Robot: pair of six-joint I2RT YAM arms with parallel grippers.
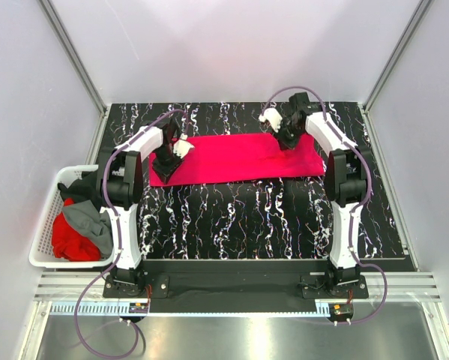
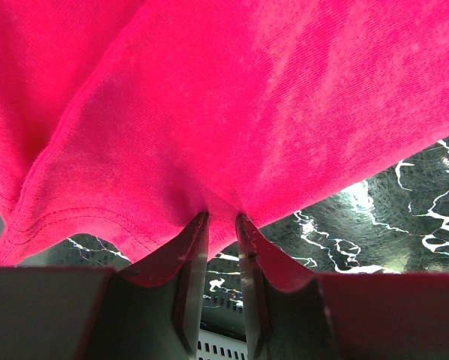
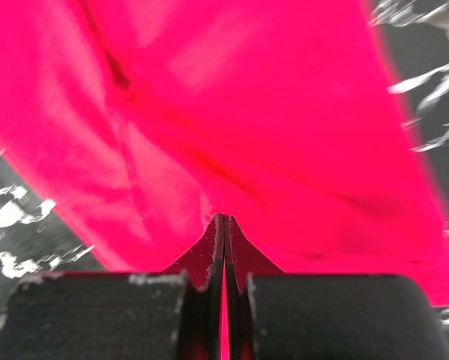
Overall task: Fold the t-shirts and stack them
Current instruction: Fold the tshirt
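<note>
Black white-veined marble table (image 1: 246, 217) bears crimson-pink t-shirt (image 1: 239, 157) between pale walls (image 1: 231, 45).

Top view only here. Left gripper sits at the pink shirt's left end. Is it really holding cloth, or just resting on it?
Observer: Holding. The left wrist view shows the left gripper pinching a fold of the pink shirt between its fingers.
Operator: Right side?
Observer: The right gripper is shut tight on the same shirt, and cloth puckers where the fingertips meet.
Operator: Where on the cloth is the left pinch?
Observer: At the shirt's edge. The stitched hem curls just beside the fingers, with the table showing past it.
</note>
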